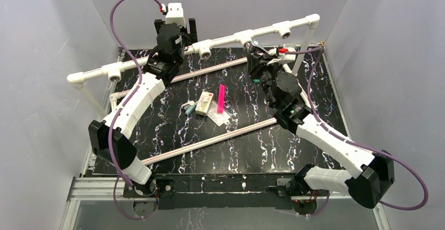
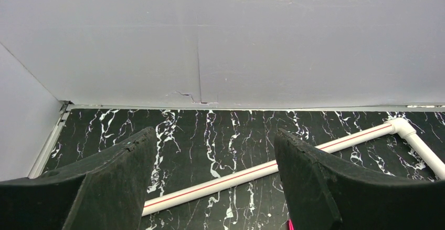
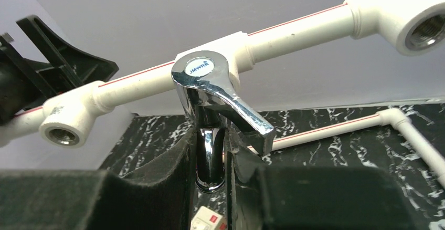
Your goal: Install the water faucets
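Nearest in the right wrist view are the two dark pads of the right gripper (image 3: 210, 146). They are closed on the chrome spout of the faucet (image 3: 210, 83), which goes down between them. The faucet stands upright, and its lever handle points to about 4 o'clock.

Nearest in the left wrist view, the left gripper (image 2: 214, 135) has its jaws wide apart, with nothing between them.

Just behind the faucet is the middle tee (image 3: 240, 43) of the raised white pipe rail (image 3: 299, 28). Whether the faucet is threaded into it cannot be told. One open socket (image 3: 62, 134) shows at 8 o'clock from the faucet and another socket (image 3: 424, 30) at 2 o'clock.

Farther away, a white floor pipe (image 2: 252, 172) lies on the black marbled table (image 2: 336, 125). Behind it is the grey back wall (image 2: 210, 41).
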